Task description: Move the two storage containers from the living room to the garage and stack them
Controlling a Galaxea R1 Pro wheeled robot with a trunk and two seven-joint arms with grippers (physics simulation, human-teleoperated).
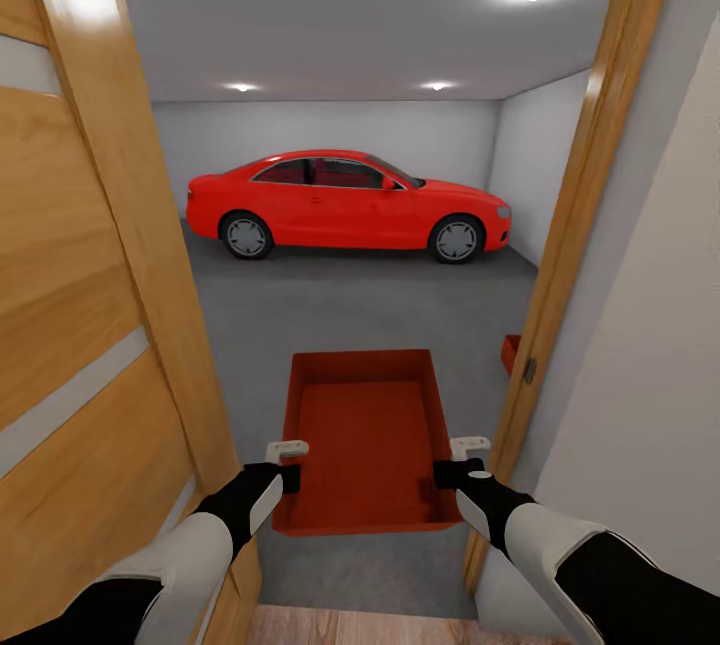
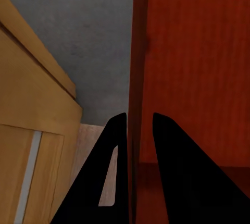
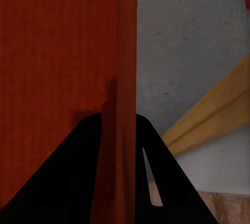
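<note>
i'm in the wooden doorway [image 1: 565, 225] with both the left gripper [image 1: 287, 465] and right gripper [image 1: 455, 465] clamped on the walls of an orange-red rectangular storage bin [image 1: 365, 435], its twin [image 1: 510, 353] apparently already on the garage's grey concrete floor [image 1: 360, 310], to the right.

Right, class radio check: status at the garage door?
Left gripper, right gripper clamp container walls. Second container behind door frame. Doorway tight.

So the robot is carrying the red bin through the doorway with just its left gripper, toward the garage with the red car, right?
Not quite: both grippers hold it. In the head view the left gripper clamps one side wall of the storage container and the right gripper clamps the opposite wall; each wrist view shows fingers astride a wall. The rest is right: it is in the doorway, facing the red car.
</note>
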